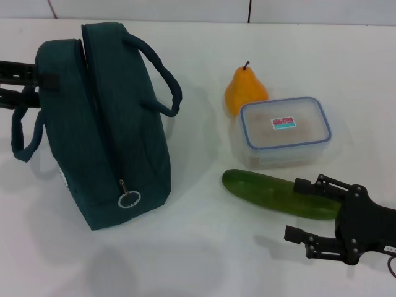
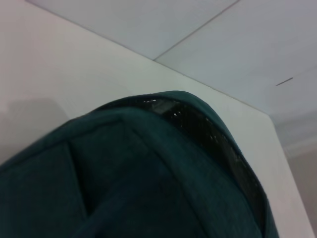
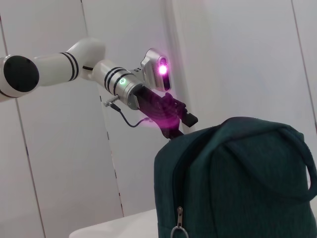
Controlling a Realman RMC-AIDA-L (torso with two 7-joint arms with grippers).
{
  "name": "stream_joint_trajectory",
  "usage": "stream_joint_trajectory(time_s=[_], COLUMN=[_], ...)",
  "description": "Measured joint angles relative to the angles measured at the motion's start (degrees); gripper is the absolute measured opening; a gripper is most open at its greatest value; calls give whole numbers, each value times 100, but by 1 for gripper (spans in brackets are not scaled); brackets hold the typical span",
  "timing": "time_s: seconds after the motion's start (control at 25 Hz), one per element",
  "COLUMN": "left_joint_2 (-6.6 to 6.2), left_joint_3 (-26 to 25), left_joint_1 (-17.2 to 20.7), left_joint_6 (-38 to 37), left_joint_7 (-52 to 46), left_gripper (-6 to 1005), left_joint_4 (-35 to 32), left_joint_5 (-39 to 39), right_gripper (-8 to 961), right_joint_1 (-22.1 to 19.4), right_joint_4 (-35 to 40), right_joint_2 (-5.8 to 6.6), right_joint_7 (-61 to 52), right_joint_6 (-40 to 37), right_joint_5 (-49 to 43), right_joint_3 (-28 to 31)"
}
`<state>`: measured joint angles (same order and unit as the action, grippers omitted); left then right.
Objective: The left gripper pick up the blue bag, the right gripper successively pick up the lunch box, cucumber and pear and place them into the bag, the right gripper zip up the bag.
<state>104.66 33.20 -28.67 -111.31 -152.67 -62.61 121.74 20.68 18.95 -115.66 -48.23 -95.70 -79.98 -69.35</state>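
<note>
The blue bag [image 1: 105, 136] stands upright on the white table at the left, with its zipper ring pull [image 1: 129, 198] low on the front end. My left gripper [image 1: 38, 86] is at the bag's far upper corner, by the left handle; it also shows in the right wrist view [image 3: 179, 124], touching the bag's top [image 3: 237, 173]. The lunch box [image 1: 284, 130] sits right of centre with the pear [image 1: 245, 90] behind it and the cucumber [image 1: 281, 193] in front. My right gripper [image 1: 296, 209] is open and empty, low at the cucumber's right end, with one finger over it.
The bag's two loop handles [image 1: 164, 77] stick out to either side. The left wrist view shows the bag's top fabric [image 2: 148, 173] close up. Bare white table lies between the bag and the food items.
</note>
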Motion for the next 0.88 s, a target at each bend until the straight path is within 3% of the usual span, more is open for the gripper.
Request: stream_joint_trajectory(time_s=[0.28, 0.56, 0.76, 0.88], left_joint_2=[113, 294, 278, 244], left_joint_3=[339, 369, 326, 316], left_joint_1=[-175, -418, -427, -428], left_joint_6=[47, 197, 247, 250], left_joint_7=[-201, -164, -27, 74], left_gripper=[785, 777, 709, 595], left_joint_4=[4, -61, 54, 185], left_joint_5=[75, 703, 618, 577], right_gripper=[825, 825, 825, 825], right_joint_1=[0, 4, 0, -2], right_joint_4=[21, 14, 7, 4], right_joint_2=[0, 0, 0, 0], right_joint_7=[10, 28, 30, 31], right_joint_6=[5, 5, 8, 8], right_joint_5=[0, 0, 0, 3], right_joint_3=[1, 6, 10, 9])
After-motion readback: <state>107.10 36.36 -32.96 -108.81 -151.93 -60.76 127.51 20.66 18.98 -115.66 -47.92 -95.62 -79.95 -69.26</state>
